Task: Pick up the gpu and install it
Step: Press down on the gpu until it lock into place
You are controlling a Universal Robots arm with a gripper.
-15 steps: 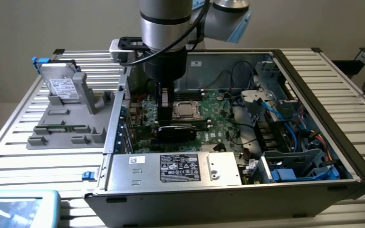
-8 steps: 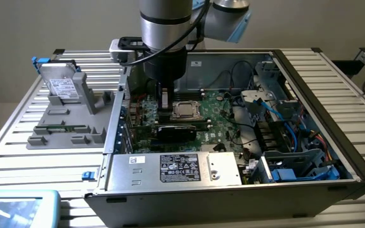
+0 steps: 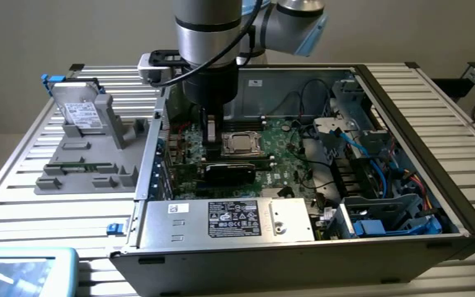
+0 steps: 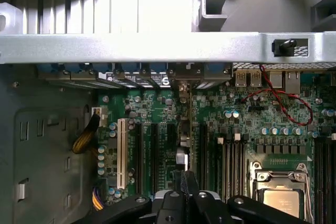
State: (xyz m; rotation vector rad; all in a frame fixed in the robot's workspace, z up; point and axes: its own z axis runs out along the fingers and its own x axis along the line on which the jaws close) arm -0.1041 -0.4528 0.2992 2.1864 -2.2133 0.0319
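Right up close in the wrist view I see my gripper [image 4: 185,195], its black fingers [image 4: 190,182] pinched tight on the thin edge of the gpu [image 4: 182,140]. From here the card looks like a skinny strip standing on its edge, running away from me over the green board [image 4: 157,114] toward the metal wall of the computer case [image 4: 157,48]. It sits in line with the long black slots [image 4: 154,156], but I cannot tell if it is pushed all the way into one. In the exterior view my arm [image 3: 208,55] reaches straight down into the open case [image 3: 419,111], and most of the card is in plain view. Inside the case I see the green board, a shiny square chip [image 3: 239,143], the dark card just below it, blue and black wires [image 3: 370,142] on the exterior view's right, and a silver box with a label [image 3: 233,219] at the front. A blue bracket [image 3: 370,226] sits in the front corner, partly tucked behind the metal. Outside the case, on the slatted table [image 3: 23,204], a grey rack [image 3: 89,148] holds a grey drive with a white label [image 3: 81,111] standing up, and a thin green stick [image 3: 85,166] lying flat. A pale blue thing [image 3: 23,272] at the near corner is cut off by the edge.
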